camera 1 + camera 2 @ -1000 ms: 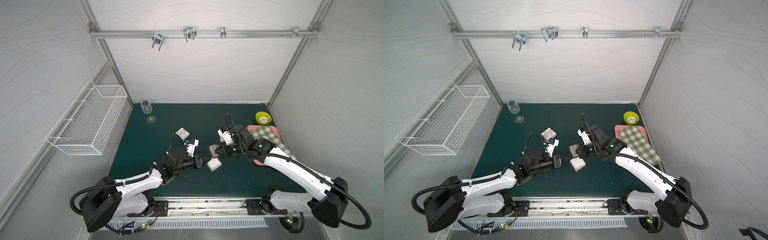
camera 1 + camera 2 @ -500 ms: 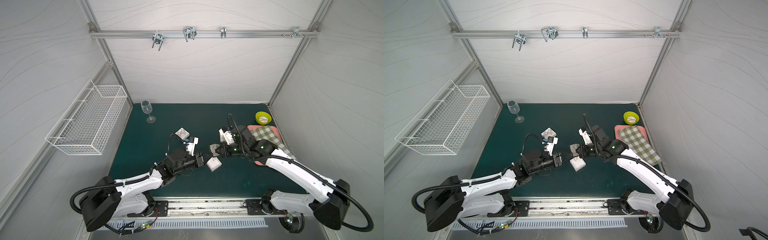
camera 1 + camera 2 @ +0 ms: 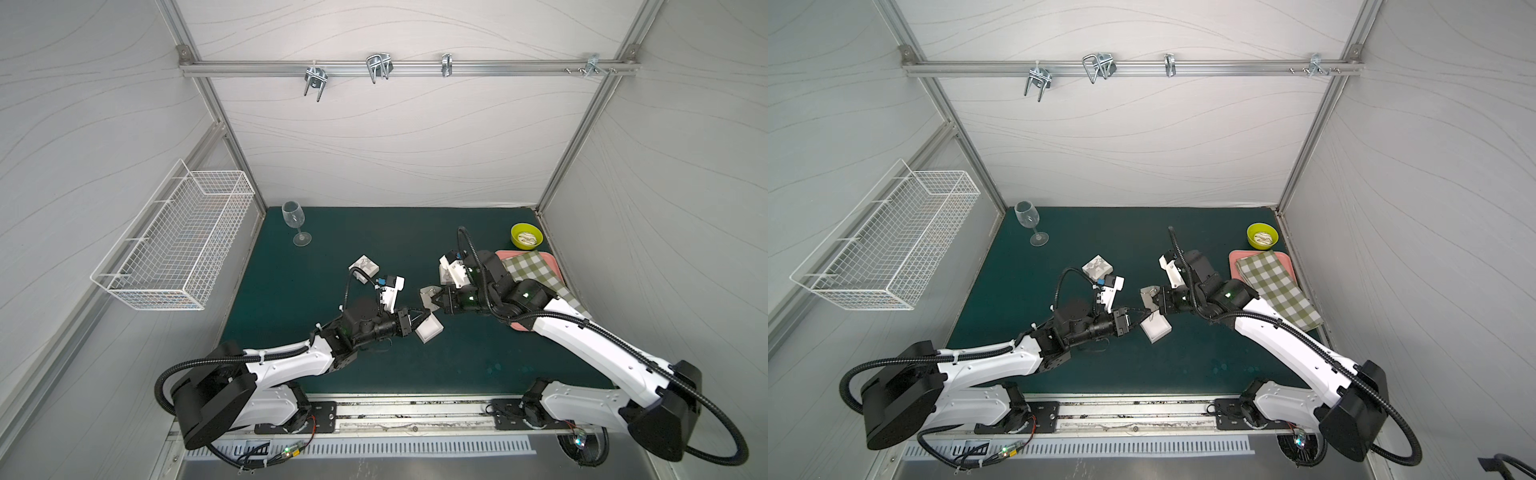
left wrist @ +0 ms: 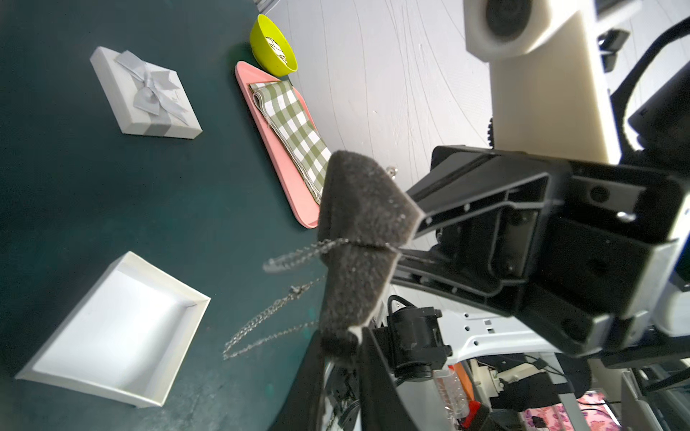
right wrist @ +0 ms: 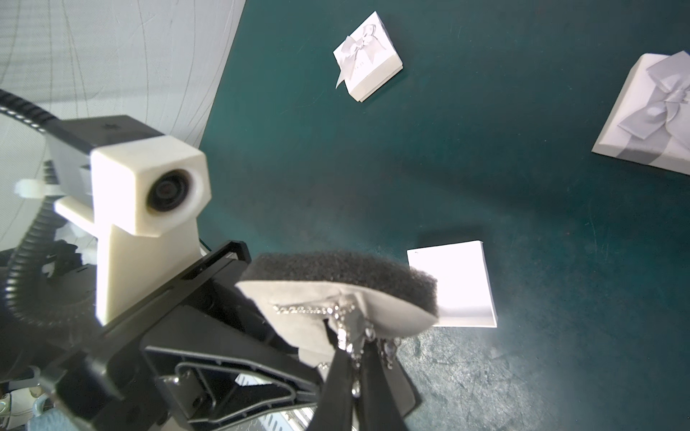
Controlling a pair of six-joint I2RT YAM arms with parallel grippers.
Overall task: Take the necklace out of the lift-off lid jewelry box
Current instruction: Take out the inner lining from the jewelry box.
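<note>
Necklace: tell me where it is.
In the right wrist view the necklace is strung on the foam pad that the right end effector holds up mid-table, beside the open white box; its chain hangs loose behind the pad.

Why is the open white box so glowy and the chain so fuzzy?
Right wrist view: light washes out the open box, so its inside looks blank. Left wrist view: the necklace dangling off the foam pad looks soft, likely too near the lens.

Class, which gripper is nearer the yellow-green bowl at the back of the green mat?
Right. The right gripper, holding the black foam necklace pad mid-mat, is on the side of the yellow-green bowl; the left gripper meets that pad from the opposite side, farther from the bowl.
</note>
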